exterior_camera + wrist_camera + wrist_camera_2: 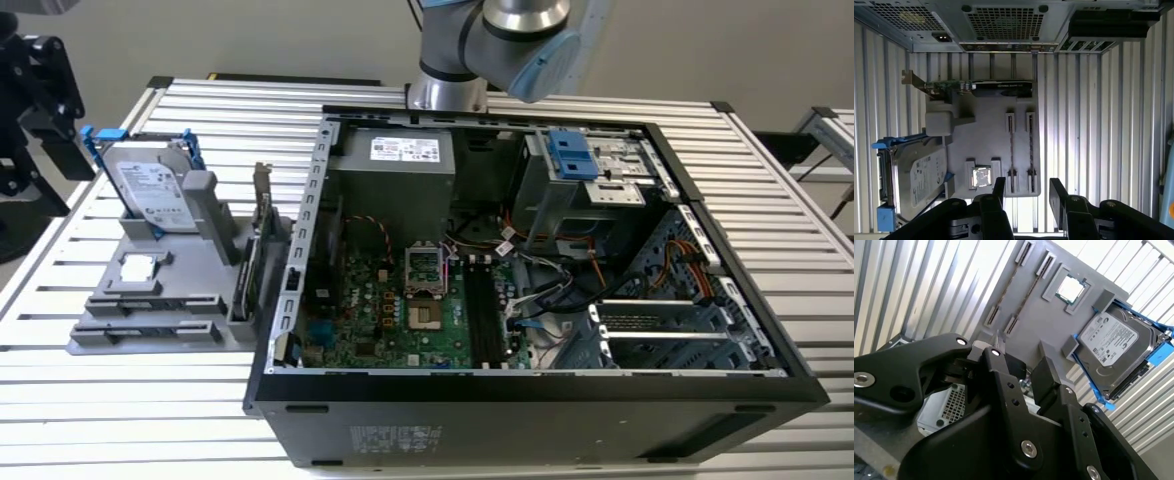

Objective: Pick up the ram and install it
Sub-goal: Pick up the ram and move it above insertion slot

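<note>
At the slatted metal desk [1079, 125], the black claw [1028, 192] gapes empty near two thin dark ram sticks [1030, 145] in a grey tray [984, 140].

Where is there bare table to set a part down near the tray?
Bare table slats lie between the tray and the exterior view's lower left corner, and to the exterior view's right of the case. The tray is crowded with hard drive, card and ram. The case's inside is packed with cables.
</note>
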Robot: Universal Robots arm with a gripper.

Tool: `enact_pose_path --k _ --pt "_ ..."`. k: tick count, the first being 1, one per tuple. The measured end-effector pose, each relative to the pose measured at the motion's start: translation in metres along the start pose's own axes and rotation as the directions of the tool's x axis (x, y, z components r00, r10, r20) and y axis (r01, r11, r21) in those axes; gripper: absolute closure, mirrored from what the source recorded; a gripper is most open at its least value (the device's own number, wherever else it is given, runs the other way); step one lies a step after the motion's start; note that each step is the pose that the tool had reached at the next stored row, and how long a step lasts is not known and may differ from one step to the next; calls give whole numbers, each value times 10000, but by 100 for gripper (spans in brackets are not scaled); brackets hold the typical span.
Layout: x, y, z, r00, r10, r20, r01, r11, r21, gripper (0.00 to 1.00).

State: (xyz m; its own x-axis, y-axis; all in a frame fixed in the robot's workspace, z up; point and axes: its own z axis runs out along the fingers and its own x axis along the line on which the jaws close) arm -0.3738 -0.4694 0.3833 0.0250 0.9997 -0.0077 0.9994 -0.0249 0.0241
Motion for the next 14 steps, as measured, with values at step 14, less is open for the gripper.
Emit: enact_pose_path --k 14 --pt "1 -1 63 10000 -1 13 1 10000 -2 0"
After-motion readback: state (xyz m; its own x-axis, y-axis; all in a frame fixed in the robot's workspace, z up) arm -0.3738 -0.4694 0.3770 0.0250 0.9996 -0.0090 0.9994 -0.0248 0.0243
